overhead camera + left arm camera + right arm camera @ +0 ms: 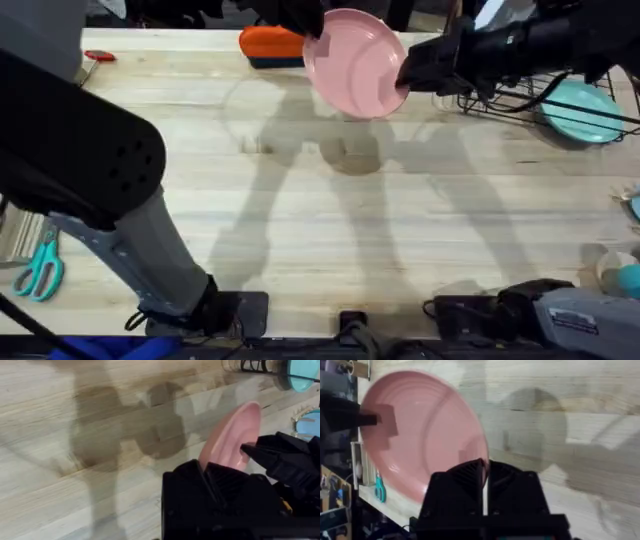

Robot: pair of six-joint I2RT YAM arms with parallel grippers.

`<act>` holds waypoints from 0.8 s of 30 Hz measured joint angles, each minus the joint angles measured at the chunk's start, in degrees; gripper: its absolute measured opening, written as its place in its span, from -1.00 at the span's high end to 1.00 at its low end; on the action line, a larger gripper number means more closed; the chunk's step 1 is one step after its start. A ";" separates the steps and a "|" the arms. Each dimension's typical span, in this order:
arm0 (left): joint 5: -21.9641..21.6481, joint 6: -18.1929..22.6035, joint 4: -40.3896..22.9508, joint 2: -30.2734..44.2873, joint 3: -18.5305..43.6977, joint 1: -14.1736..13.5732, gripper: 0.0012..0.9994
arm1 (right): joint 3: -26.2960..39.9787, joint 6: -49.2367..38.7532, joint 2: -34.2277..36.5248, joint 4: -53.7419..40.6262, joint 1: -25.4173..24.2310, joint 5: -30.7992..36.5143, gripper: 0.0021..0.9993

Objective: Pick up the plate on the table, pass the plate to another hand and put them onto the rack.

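Observation:
The pink plate (pixel 355 62) hangs tilted in the air above the far middle of the table (pixel 350 240). My left gripper (pixel 305 22) is shut on its far left rim. My right gripper (pixel 408 78) is shut on its right rim. In the left wrist view the plate (pixel 230 435) shows edge-on, running from my own fingers to the right gripper (pixel 250 452). In the right wrist view the plate's (pixel 425 435) near rim sits between my fingers, and the left gripper (pixel 375 419) clamps the opposite rim. The black wire rack (pixel 500 100) stands at the far right.
A teal plate (pixel 585 110) leans in the rack. An orange object (pixel 270 42) lies behind the pink plate and a red-handled tool (pixel 98 57) sits at the far left. Teal scissors (pixel 40 268) lie on the table near its left edge. A blue plate (pixel 307 422) sits near the right edge.

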 joint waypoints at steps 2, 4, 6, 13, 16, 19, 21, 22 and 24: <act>-0.12 0.15 0.00 0.00 0.00 0.00 0.92 | 0.00 0.16 -0.06 0.06 0.01 -0.21 0.94; -0.19 0.19 0.00 -0.01 0.00 0.02 0.92 | 0.02 0.18 -0.06 0.19 0.01 -0.28 0.94; -0.20 0.23 0.00 0.00 0.00 0.02 0.92 | 0.02 0.18 -0.06 0.14 0.01 -0.27 0.94; -0.20 0.36 0.00 0.00 0.00 0.02 0.92 | 0.04 0.18 -0.04 0.16 0.01 -0.29 0.94; -0.14 0.39 0.00 0.00 0.00 0.00 0.75 | 0.04 0.17 -0.06 0.15 0.01 -0.27 0.94; 0.16 0.40 -0.02 0.00 0.00 0.00 0.11 | 0.04 0.16 -0.04 -0.14 0.01 -0.19 0.95; 0.34 0.34 0.00 0.00 0.00 0.00 -0.27 | 0.04 0.16 -0.06 -0.32 0.01 -0.14 0.94; 0.44 0.36 0.00 0.00 0.00 0.00 -0.44 | 0.04 0.15 -0.06 -0.41 0.01 0.00 0.94; 0.60 0.39 0.00 0.00 0.00 0.00 -0.62 | 0.04 0.16 -0.06 -0.39 0.01 0.01 0.95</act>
